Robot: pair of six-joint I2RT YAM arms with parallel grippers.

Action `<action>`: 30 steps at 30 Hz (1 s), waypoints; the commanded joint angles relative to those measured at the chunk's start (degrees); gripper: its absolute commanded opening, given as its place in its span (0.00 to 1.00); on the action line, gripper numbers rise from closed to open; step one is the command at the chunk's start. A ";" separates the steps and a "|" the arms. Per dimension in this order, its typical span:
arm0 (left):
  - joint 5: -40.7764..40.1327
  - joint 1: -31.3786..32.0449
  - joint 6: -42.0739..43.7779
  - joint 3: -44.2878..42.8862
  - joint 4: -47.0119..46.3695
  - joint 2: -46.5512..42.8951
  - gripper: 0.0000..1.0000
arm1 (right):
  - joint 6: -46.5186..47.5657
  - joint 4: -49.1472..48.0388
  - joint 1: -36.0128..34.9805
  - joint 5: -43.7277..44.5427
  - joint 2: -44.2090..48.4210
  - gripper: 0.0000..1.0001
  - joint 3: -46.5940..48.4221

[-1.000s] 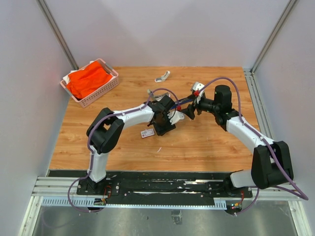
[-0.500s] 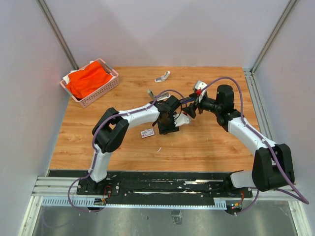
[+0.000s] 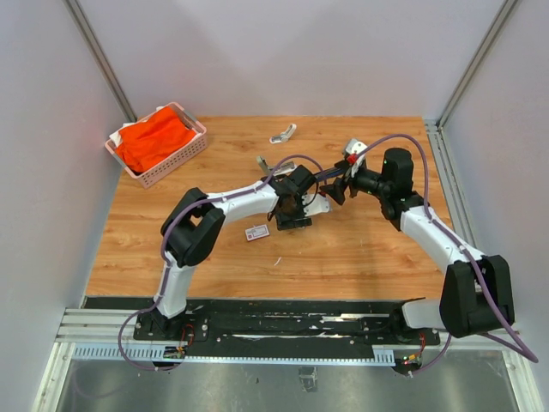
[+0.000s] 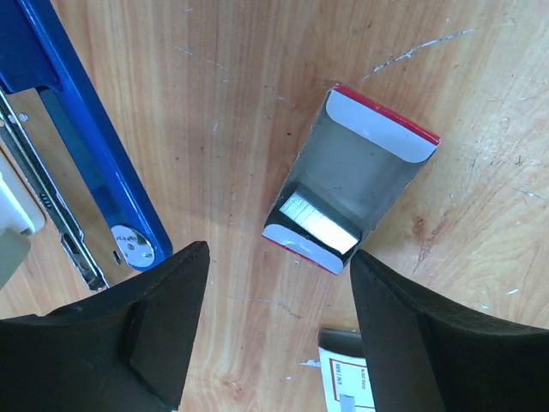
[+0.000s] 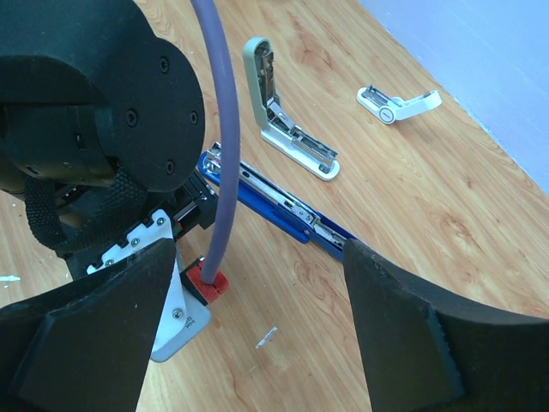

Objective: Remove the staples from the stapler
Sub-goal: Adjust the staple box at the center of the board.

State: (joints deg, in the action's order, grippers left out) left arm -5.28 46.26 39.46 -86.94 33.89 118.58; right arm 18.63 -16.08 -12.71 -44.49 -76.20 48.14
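With the stapler [image 4: 90, 137] open beside the spread, empty left fingers [image 4: 163, 326] and staples [image 5: 267, 336] in an open box on the table [image 5: 412, 215] below them, the right fingers equally empty and spread, unloading looks nearly done.

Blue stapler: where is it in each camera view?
Top view: the stapler, a dark sliver at centre, mostly hidden between left gripper and right gripper.
Left wrist: stapler upper left, running off the top edge.
Right wrist: stapler centre, slanting out from under the left arm.
Shared landmark: the wooden table.
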 commanded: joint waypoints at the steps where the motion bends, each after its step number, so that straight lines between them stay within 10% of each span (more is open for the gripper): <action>1: 3.16 0.15 -0.08 1.70 -0.69 -3.61 0.74 | -1.29 -1.91 1.71 0.00 2.65 0.81 -0.69; 11: 8.07 -2.59 1.46 7.76 1.38 -17.97 0.99 | 4.23 8.98 2.87 -0.74 5.55 0.84 3.25; 30: 13.97 -10.14 -1.13 23.94 -1.10 -21.27 0.98 | -9.06 13.83 3.38 -1.64 -6.76 0.80 3.99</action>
State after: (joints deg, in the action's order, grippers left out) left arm 7.31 36.01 39.79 -63.59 35.62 95.83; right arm 18.52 -4.12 -10.52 -47.64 -80.71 49.67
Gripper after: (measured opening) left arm 0.981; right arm 0.825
